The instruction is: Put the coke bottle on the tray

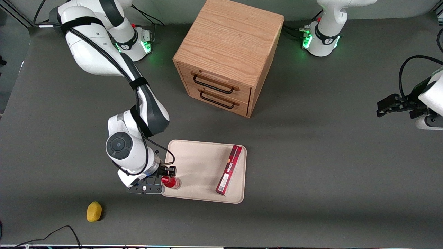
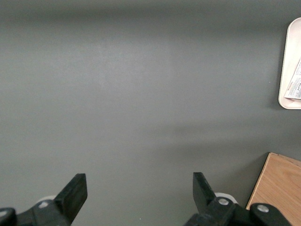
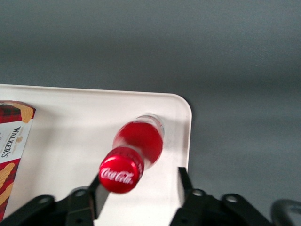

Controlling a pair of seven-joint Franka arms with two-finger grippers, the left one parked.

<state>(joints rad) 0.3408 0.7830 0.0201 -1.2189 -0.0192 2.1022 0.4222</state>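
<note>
The coke bottle (image 1: 172, 182) is small and red with a red cap. It stands on the cream-beige tray (image 1: 200, 166), in the tray's corner nearest the front camera at the working arm's end. In the right wrist view the bottle (image 3: 134, 150) shows cap-first, with its clear base close to the tray's rounded rim (image 3: 186, 122). My right gripper (image 1: 164, 180) is open around the bottle's top. In the right wrist view the gripper (image 3: 141, 186) has one finger (image 3: 99, 188) close against the cap, and a clear gap to the other finger.
A long flat red box (image 1: 229, 169) lies on the tray toward the parked arm's end; it also shows in the right wrist view (image 3: 11, 141). A wooden two-drawer cabinet (image 1: 228, 55) stands farther from the camera. A lemon (image 1: 93, 211) lies on the table nearer the camera.
</note>
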